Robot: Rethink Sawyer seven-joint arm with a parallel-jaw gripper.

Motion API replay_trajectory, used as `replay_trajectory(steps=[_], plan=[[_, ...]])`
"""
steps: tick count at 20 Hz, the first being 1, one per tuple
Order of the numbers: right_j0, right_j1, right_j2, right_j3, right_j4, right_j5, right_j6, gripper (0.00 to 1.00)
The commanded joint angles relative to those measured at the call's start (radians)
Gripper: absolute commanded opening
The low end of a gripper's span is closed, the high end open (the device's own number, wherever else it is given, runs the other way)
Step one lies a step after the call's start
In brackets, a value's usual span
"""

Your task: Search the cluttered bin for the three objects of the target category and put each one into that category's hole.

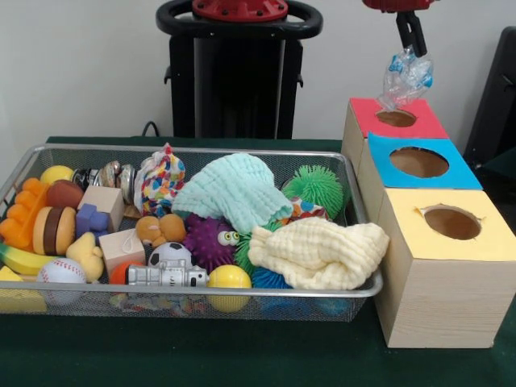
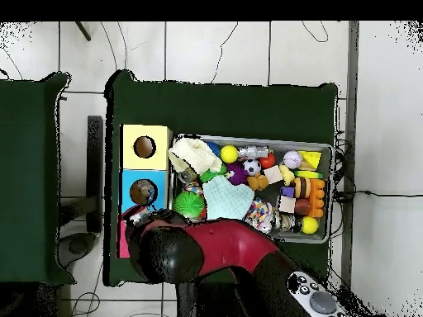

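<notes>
— Where were you at that moment, and what did you have?

— My black gripper (image 1: 411, 44) hung above the round hole in the red paper top of the pale wooden box (image 1: 396, 118). My fingers were pinched on a crinkled clear plastic wrapper with blue markings (image 1: 407, 76), which dangled just over the opening, its lower end close to the rim. I judged I held it from the top so that it would fall straight through once let go.

— And the rest?

— The wide silver wire-mesh bin (image 1: 355, 292) stood beside the boxes, well apart from me, packed with toys under a mint knitted cloth (image 1: 234, 189) and a pale yellow knitted cloth (image 1: 318, 254). From overhead my red arm (image 2: 223, 248) covered part of the red box; only the blue-topped box (image 2: 144, 191) and the yellow-topped box (image 2: 145, 147) showed fully. Whether more such wrappers lay under the cloths, I couldn't tell.
</notes>
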Motion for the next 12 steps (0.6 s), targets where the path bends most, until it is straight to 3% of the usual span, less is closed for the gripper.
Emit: replay_trajectory(steps=[1,12], plan=[[0.014,0.024,-0.089,-0.093,-0.052,-0.068,0.277,0.00],[0.072,0.074,-0.158,-0.120,-0.061,-0.127,0.278,0.00]])
